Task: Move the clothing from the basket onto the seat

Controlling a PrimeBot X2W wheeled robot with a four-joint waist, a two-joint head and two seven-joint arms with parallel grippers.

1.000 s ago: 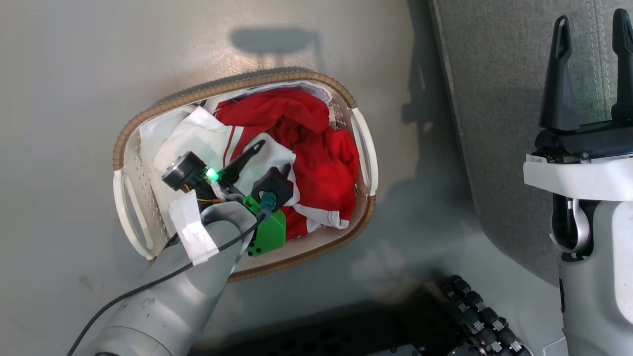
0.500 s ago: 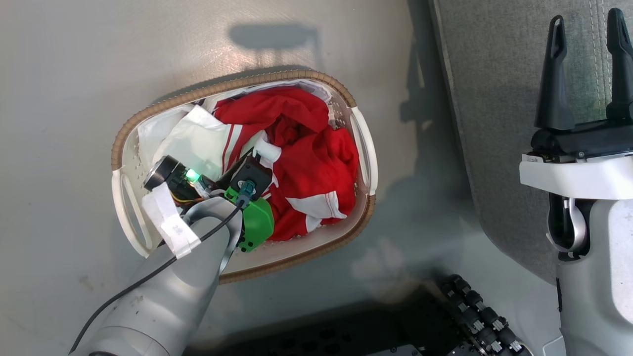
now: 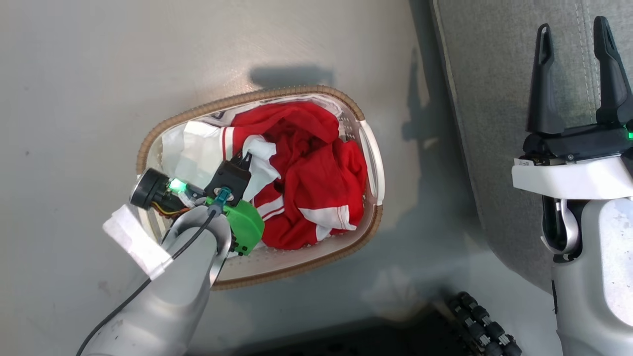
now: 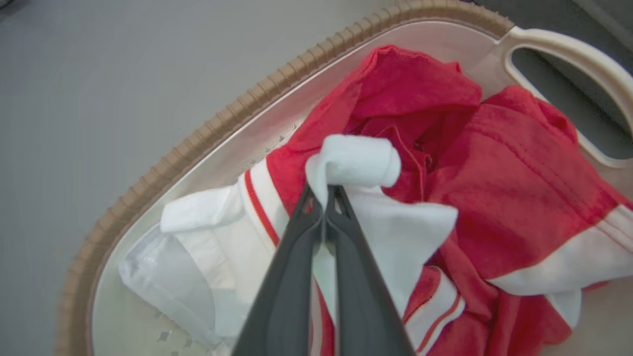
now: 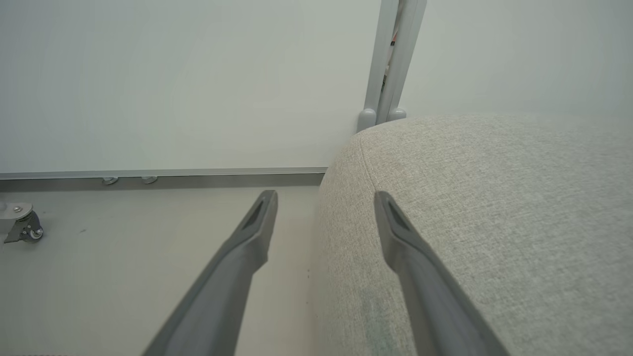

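On the pale grey floor (image 3: 74, 74), the basket (image 3: 198, 111) holds the red-and-white clothing (image 3: 311, 168). The left gripper (image 4: 324, 190) pinches its white fold. The seat (image 3: 494, 99) lies rightward of those jaws, beneath the right gripper (image 3: 572, 29), whose jaws are spread.

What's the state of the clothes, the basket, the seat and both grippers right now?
clothing: crumpled, one white fold pinched
basket: upright, clothing inside it
seat: no clothing on the part in view
left gripper: shut on the clothing's white fold
right gripper: open, holding nothing, near the seat
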